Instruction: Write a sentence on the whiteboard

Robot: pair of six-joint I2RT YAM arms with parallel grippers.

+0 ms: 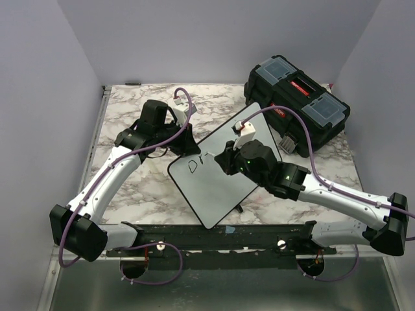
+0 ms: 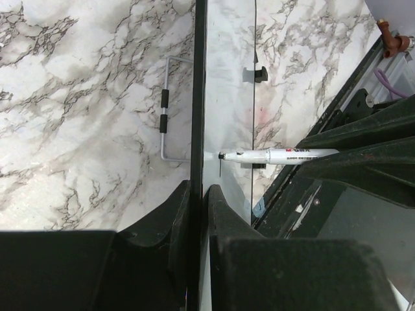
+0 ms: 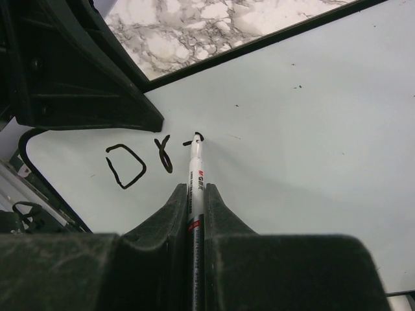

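On the marble table, near a black toolbox, the whiteboard sits slanted mid-table. The left gripper is clamped on its edge. The right gripper pinches a marker, its tip touching the board beside the sentence, which reads only "Dr".

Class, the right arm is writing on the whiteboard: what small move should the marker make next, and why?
Probably slide the marker tip onward, curling the short stroke at its tip into an "e". The right gripper is shut on the marker, only Dr stands on the whiteboard, and the left gripper clamps the board's edge.
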